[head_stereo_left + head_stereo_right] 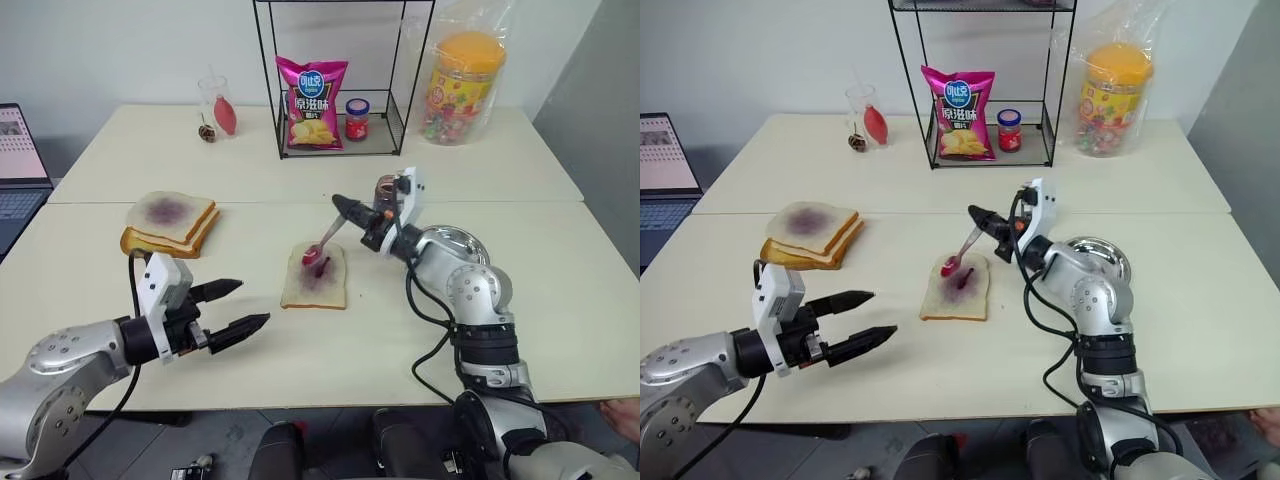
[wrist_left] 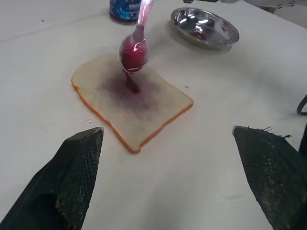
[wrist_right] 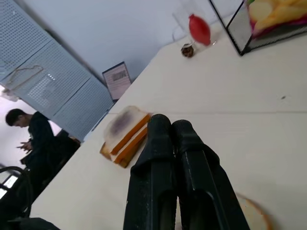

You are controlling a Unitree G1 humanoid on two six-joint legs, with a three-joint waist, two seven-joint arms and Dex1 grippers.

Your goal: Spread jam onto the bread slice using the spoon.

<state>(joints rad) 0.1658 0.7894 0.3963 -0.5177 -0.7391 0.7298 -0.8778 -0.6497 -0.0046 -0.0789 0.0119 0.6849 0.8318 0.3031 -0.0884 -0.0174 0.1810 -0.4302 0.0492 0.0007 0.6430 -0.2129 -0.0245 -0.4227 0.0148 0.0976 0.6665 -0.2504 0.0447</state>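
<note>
The bread slice (image 1: 316, 280) lies flat mid-table with a purple-red smear at its centre. Over that smear hangs the spoon (image 1: 322, 243), its bowl (image 2: 134, 51) loaded with red jam that drips down to the bread. My right gripper (image 1: 340, 204) is shut on the spoon's handle, just behind and right of the slice. The jam jar (image 2: 125, 8), with its bluish band, stands behind the bread, close to the right wrist. My left gripper (image 1: 252, 304) is open and holds nothing, low over the table to the left of the slice and pointing at it.
A stack of bread slices (image 1: 170, 222) lies at the left. A metal dish (image 2: 206, 26) sits right of the bread. At the back stand a wire rack with a chips bag (image 1: 312, 103) and a blue-lidded jar (image 1: 357, 119), a bagged candy tub (image 1: 462, 88), and a glass (image 1: 220, 105). A laptop (image 1: 20, 170) is far left.
</note>
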